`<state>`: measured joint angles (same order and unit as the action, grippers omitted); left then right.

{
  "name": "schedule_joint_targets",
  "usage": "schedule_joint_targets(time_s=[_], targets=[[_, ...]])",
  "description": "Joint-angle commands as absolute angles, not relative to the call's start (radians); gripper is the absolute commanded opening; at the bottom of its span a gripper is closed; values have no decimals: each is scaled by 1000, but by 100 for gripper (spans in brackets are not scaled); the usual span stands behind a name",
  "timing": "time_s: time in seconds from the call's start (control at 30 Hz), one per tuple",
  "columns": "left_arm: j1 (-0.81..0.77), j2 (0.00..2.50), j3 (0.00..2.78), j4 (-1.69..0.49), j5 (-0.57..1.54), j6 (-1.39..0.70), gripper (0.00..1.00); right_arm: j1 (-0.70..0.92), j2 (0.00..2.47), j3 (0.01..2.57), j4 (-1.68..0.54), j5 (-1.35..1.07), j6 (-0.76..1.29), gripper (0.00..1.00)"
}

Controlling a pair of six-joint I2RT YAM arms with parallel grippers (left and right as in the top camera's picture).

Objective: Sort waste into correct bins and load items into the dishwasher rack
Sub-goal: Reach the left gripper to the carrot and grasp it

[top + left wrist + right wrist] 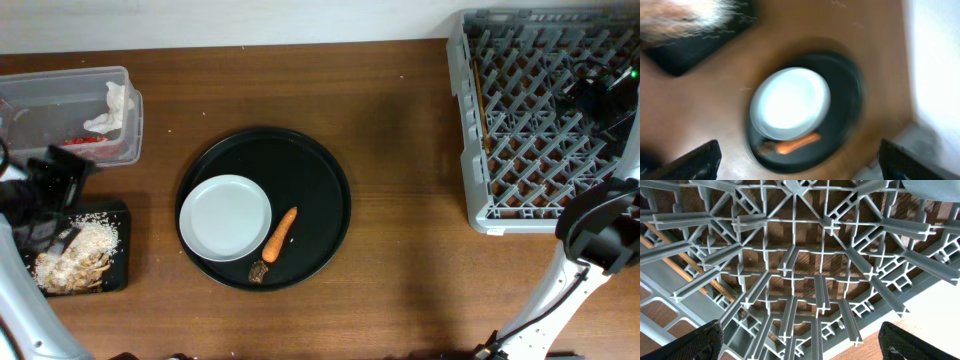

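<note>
Resting on the round black tray (315,165), the white plate (225,217) lies flat and bare on the half toward the bins. The orange carrot (279,234) lies slantwise just beside the plate's rim, thin end toward the tray's middle. A small dark scrap (258,271) sits at the carrot's thick end, near the tray's front edge. Left of the round tray in the overhead view, toward the back, stands the clear tub (128,80), holding crumpled white tissue (112,108) and a red wrapper (85,141). In front of the tub, the shallow black rectangular tray (118,278) holds a heap of rice and beige scraps (75,255). The left gripper (800,165) hovers over that tray's back edge, fingers spread wide and empty; its own view is blurred. Well to the round tray's right sits the grey dishwasher rack (470,150). Two thin wooden chopsticks lie low among its pegs. The right gripper (800,345) hangs over the rack, fingers apart, gripping nothing.
</note>
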<state>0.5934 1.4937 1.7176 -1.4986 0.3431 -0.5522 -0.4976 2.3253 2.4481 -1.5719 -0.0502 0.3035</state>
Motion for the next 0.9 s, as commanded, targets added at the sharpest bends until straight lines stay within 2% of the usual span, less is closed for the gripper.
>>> schedule_joint_targets(time_s=[0.0, 0.03, 0.1, 0.2, 0.43, 0.5, 0.6, 0.63, 0.67, 0.87], targets=[[477, 1480, 1715, -1420, 719, -273, 99, -498, 2285, 2468, -1575, -56, 308, 98], [439, 1480, 1715, -1415, 714, -257, 99, -498, 2285, 2468, -1575, -56, 308, 98], [226, 1480, 1715, -1369, 607, -241, 99, -498, 2285, 2468, -1575, -56, 308, 98], [14, 1480, 1715, -1311, 466, -241, 99, -498, 2285, 2468, -1575, -56, 308, 98], [-267, 1553, 1715, -1344, 142, -229, 98, -498, 2285, 2468, -1575, -56, 308, 98], [-351, 1639, 1715, -1355, 123, -229, 82, -498, 2285, 2468, -1575, -56, 308, 98], [-430, 1750, 1715, -1368, 120, -229, 71, -498, 2285, 2468, -1575, -56, 308, 98], [-456, 1797, 1715, -1382, 98, -229, 61, -498, 2285, 2468, -1575, -56, 308, 98], [-472, 1822, 1715, -1390, 83, -229, 56, -498, 2285, 2468, -1575, -56, 308, 98], [-537, 1981, 1712, -1497, 23, -230, 56, -498, 2285, 2468, -1575, -56, 308, 98]])
